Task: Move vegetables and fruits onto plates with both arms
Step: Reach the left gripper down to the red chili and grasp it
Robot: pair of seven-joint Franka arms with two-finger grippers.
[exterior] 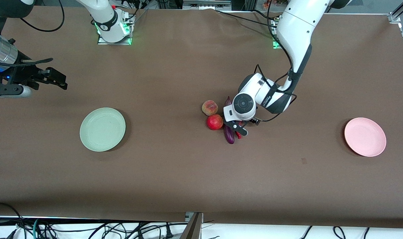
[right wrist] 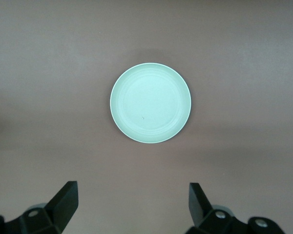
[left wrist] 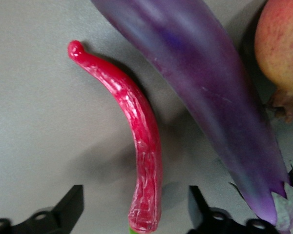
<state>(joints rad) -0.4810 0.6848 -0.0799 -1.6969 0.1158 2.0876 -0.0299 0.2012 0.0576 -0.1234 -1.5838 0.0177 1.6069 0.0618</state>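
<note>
Fingers on my left gripper (exterior: 238, 127) straddle the chili (left wrist: 136, 151), not yet clenched; next I squeeze, while the right gripper (right wrist: 129, 202) waits released over the tabletop (exterior: 188, 172).

A: What carries the items?
B: A counter (exterior: 174, 179) with a plain brown surface.

A: What lies at its middle?
B: A peach (exterior: 210, 107), with a red pomegranate-like fruit (exterior: 215, 122) just beside it, nearer the front camera. A purple eggplant (exterior: 229, 135) lies alongside them, and a curved red chili pepper (left wrist: 139, 146) lies just beside the eggplant.

A: And toward the ends?
B: A pale green plate (exterior: 102, 129) toward the right arm's end; a pink plate (exterior: 365, 136) toward the left arm's end. Both lie well apart from the produce.
</note>
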